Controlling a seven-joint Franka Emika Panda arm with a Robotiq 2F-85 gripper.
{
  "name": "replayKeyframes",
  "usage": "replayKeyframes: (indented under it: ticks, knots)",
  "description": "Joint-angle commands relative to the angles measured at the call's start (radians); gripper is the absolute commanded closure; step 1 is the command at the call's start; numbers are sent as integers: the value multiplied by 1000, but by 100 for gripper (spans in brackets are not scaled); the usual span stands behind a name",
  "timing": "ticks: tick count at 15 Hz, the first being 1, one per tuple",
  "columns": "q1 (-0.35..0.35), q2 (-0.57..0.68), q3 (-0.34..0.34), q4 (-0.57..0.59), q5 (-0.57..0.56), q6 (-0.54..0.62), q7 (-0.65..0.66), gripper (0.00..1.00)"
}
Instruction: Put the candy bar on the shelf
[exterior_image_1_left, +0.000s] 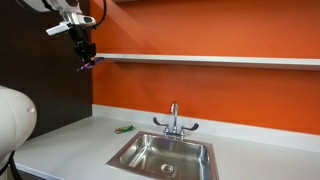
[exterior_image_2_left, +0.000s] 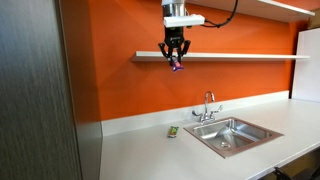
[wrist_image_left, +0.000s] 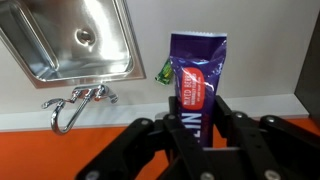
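My gripper (wrist_image_left: 200, 125) is shut on the candy bar (wrist_image_left: 197, 75), a flat bar in a purple wrapper that sticks out beyond the fingers in the wrist view. In both exterior views the gripper (exterior_image_1_left: 88, 62) (exterior_image_2_left: 176, 60) hangs high in front of the orange wall with the candy bar (exterior_image_2_left: 177, 65) (exterior_image_1_left: 90, 64) at its tips, at about the height of the shelf (exterior_image_1_left: 220, 60) (exterior_image_2_left: 240, 56). The shelf is a long thin white board on the wall. The gripper is at the shelf's end nearer the dark cabinet.
A steel sink (exterior_image_1_left: 165, 155) (exterior_image_2_left: 232, 135) (wrist_image_left: 75, 40) with a faucet (exterior_image_1_left: 174, 120) (exterior_image_2_left: 208, 106) (wrist_image_left: 75, 105) is set in the white countertop (exterior_image_1_left: 60, 145) (exterior_image_2_left: 140, 155). A small green object (exterior_image_1_left: 124, 129) (exterior_image_2_left: 172, 131) (wrist_image_left: 165, 70) lies on the counter by the wall. A dark cabinet (exterior_image_2_left: 40, 90) stands at the counter's end.
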Motion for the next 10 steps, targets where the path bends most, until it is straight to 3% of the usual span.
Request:
replayKeyframes:
  ticks: [1, 10]
  knots:
    - [-20, 36, 28, 101, -22, -84, -14, 88]
    - [-23, 135, 18, 308, -52, -208, -38, 88]
